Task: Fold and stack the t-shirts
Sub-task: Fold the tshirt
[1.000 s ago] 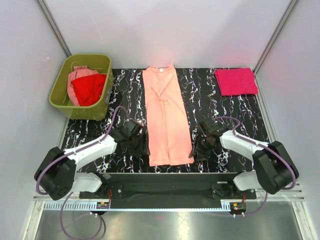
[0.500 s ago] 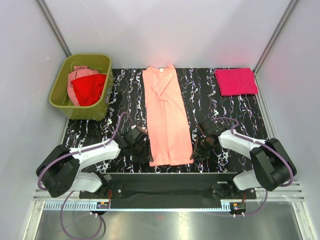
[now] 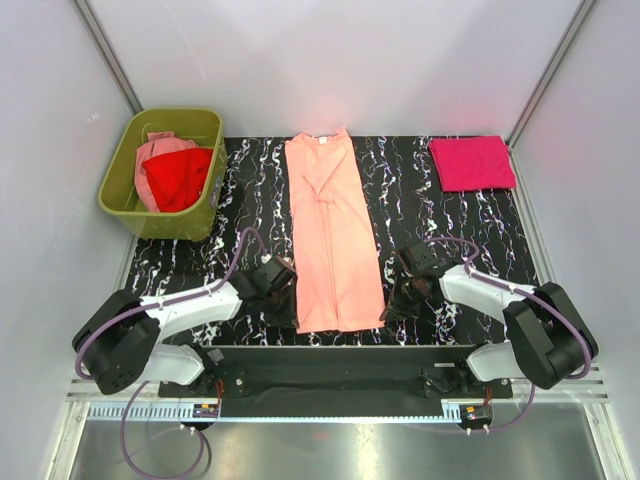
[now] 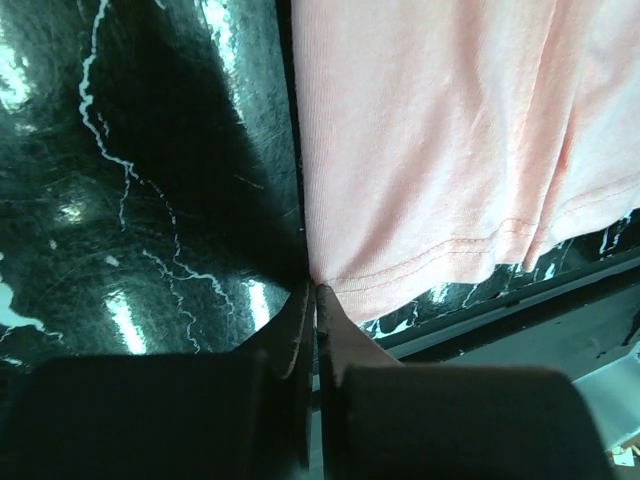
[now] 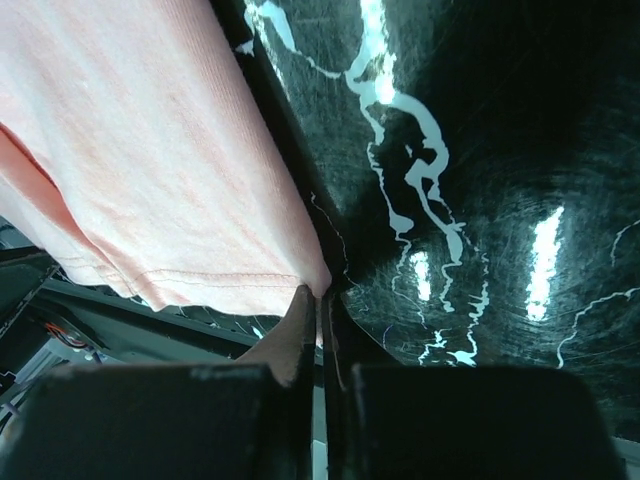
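A salmon-peach t-shirt (image 3: 332, 235) lies lengthwise down the middle of the black marbled table (image 3: 450, 225), folded into a long strip with its hem toward me. My left gripper (image 3: 293, 318) is shut on the hem's near left corner (image 4: 322, 283). My right gripper (image 3: 385, 312) is shut on the hem's near right corner (image 5: 318, 284). A magenta-pink t-shirt (image 3: 471, 162) lies folded at the far right corner. A red t-shirt (image 3: 178, 177) and a dusty pink t-shirt (image 3: 160, 150) sit crumpled in the bin.
The olive-green plastic bin (image 3: 127, 208) stands at the far left, partly off the table. The table's near edge and a black rail (image 4: 520, 305) run just below the hem. White walls enclose the back and sides.
Both grippers slid down toward the near hem corners and closed on them. The salmon-peach t-shirt has stayed flat.
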`<state>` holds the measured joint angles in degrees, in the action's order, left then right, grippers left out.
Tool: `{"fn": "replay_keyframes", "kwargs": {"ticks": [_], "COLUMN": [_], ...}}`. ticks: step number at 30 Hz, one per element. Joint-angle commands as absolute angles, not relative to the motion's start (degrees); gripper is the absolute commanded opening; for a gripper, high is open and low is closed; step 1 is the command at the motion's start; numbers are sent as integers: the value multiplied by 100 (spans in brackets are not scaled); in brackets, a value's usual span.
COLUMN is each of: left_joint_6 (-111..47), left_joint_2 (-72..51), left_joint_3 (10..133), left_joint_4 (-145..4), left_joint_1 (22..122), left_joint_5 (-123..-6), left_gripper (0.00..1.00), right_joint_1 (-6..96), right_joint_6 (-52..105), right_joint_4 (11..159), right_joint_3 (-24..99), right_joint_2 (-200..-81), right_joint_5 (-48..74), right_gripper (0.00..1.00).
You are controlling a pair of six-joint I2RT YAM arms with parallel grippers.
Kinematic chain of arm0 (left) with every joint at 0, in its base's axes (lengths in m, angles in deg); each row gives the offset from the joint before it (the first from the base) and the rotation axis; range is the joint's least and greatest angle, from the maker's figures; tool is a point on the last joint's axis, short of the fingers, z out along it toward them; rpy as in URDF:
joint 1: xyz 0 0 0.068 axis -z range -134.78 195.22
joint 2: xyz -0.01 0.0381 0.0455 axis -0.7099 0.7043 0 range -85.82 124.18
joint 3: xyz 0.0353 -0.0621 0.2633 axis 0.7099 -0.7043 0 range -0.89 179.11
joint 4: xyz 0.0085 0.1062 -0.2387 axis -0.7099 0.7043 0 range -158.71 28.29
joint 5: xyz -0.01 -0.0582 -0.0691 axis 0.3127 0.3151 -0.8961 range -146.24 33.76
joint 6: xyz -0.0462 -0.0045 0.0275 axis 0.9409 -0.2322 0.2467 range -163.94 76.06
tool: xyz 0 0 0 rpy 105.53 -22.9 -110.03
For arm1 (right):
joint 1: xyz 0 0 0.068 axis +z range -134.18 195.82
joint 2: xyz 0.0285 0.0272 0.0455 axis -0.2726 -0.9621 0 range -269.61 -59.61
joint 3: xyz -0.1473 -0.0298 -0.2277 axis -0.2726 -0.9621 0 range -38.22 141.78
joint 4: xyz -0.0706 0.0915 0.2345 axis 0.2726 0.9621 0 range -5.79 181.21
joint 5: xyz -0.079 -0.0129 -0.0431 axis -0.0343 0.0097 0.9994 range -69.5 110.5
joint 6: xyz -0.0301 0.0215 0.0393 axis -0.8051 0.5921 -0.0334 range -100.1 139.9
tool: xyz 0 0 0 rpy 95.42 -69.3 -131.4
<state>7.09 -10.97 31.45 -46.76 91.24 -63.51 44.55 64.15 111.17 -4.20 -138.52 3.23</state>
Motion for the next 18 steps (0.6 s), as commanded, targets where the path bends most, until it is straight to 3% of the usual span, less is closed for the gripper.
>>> {"fn": "replay_keyframes", "kwargs": {"ticks": [1,6,8,10,13,18], "left_joint_6": [564,554,581,590,590,738], "left_joint_2": [-1216,-1357,-1419,-1498,-1612,-1665], "left_joint_3": [3461,3699,3656,3620,3603,3296], "left_joint_4": [-4104,-3734,-3733,-3698,-3681,-4302], "left_joint_1": [9154,9154,9154,9154,9154,9154], "left_joint_5": [-5960,-5862,-5888,-5801,-5774,-6160], "left_gripper": [0,0,9,25,41,48], "right_joint_1": [4605,4640,4658,4675,4710,4781], "right_joint_6": [6525,6666,6727,6745,6789,6859], "right_joint_4": [11084,11225,11216,11207,11190,11049], "right_joint_3": [-526,-482,-491,-500,-500,-570], "right_joint_2": [-13643,-13458,-13423,-13397,-13432,-13528], "right_joint_5": [319,363,363,363,363,389], "right_gripper": [0,0,0,0,0,0]}}
